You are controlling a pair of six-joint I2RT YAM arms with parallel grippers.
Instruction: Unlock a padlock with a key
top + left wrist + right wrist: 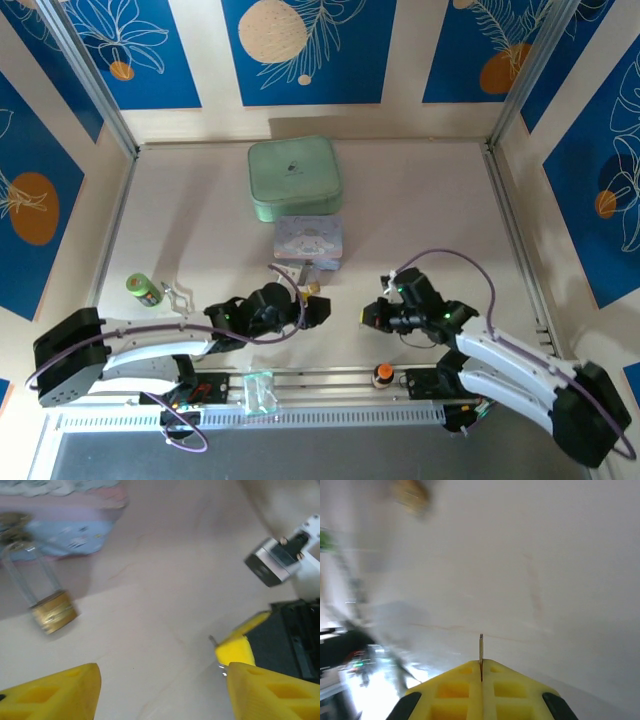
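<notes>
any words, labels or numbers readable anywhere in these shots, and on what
No text can be read.
green tin: a small dark mark on the lid, too small to read.
pale blue tin: printed pattern, blurred, no words legible.
green can: label too small to read.

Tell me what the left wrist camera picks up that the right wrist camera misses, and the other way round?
Left wrist view: the padlock, sharp, its shackle reaching up to the front of the pale blue tin, beyond the open left gripper. Right wrist view: the key edge-on, pinched in the shut right gripper. Shared: the pale table; a blurred gold blob top left in the right wrist view may be that same padlock.
</notes>
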